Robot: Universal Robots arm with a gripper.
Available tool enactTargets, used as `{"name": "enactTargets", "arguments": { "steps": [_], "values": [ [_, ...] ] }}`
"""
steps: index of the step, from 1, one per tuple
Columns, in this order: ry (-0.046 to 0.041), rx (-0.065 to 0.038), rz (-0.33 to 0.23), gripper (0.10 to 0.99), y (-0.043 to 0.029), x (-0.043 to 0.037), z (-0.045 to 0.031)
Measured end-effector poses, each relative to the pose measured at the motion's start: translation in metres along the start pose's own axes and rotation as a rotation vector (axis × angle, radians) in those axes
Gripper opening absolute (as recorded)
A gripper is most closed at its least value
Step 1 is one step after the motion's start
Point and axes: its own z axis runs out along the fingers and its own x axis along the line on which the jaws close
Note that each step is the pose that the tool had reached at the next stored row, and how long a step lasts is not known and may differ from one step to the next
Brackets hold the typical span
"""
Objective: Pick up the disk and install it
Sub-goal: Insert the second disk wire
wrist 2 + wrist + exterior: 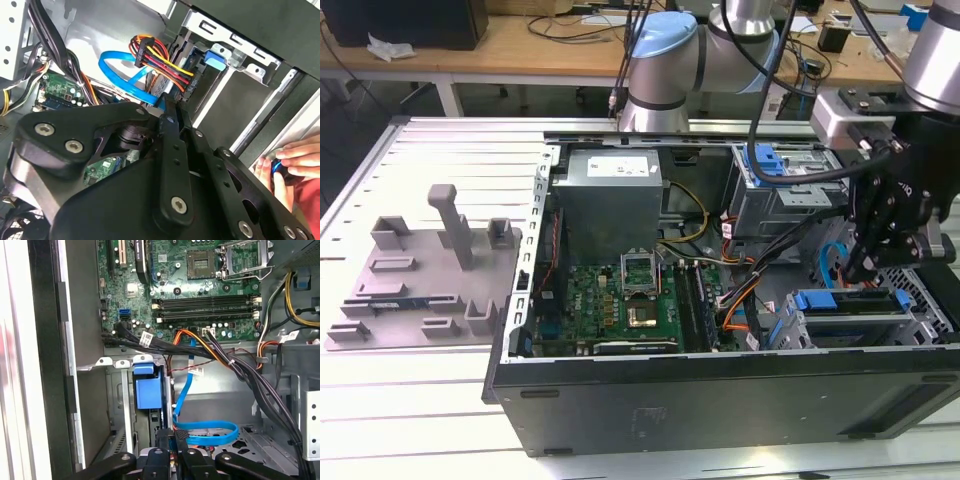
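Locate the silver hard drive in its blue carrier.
In the exterior view, it sits in the case's drive cage at the right, the silver hard drive just below the gripper.

My arm (720,45) is built of silver metal tubes joined by fat round joints, each capped in pale blue. Black cables (770,70) trail down along it toward the wrist. Near the wrist sits a white boxy block (850,115) with dark fittings on top. My gripper (870,250) is matt black throughout, made of flat linked bars with rounded ends. In the second wrist view those bars (172,170) carry silver screw heads (74,146) set into round recesses, and the fingers (170,120) taper to narrow black tips.
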Motion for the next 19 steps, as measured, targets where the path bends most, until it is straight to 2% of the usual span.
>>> {"name": "enactTargets", "arguments": {
  "steps": [3,19],
  "values": [
    [-0.0014,0.006,0.0,0.161,-0.0002,0.0026,0.0002],
    [-0.0015,0.006,0.0,0.161,-0.0004,0.0066,0.0005]
  ]
}}
